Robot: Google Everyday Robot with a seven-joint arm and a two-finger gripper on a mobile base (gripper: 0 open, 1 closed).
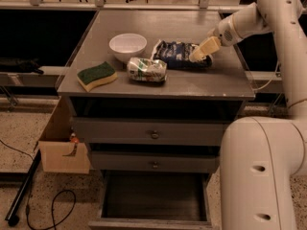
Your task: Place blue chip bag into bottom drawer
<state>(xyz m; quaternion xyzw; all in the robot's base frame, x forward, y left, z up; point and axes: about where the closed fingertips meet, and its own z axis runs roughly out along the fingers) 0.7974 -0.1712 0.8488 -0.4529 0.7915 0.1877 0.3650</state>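
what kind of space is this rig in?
Probably a robot test lab, not a home: a lone grey drawer cabinet staged with a blue chip bag, sponge and bowl, and a cardboard box on a speckled floor. The gripper sits at the bag's camera-right end.

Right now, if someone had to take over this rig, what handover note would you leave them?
Gripper: down at the right end of the blue chip bag, low over or on it; a grasp is not confirmed.
Blue chip bag: lying flat on the cabinet top, behind the green-and-white packet and right of the white bowl.
Bottom drawer: pulled open; the bag is not in it.
Done: drawer open, arm at the bag.
Left: secure the grasp, lift, carry the bag down and release it in the bottom drawer.
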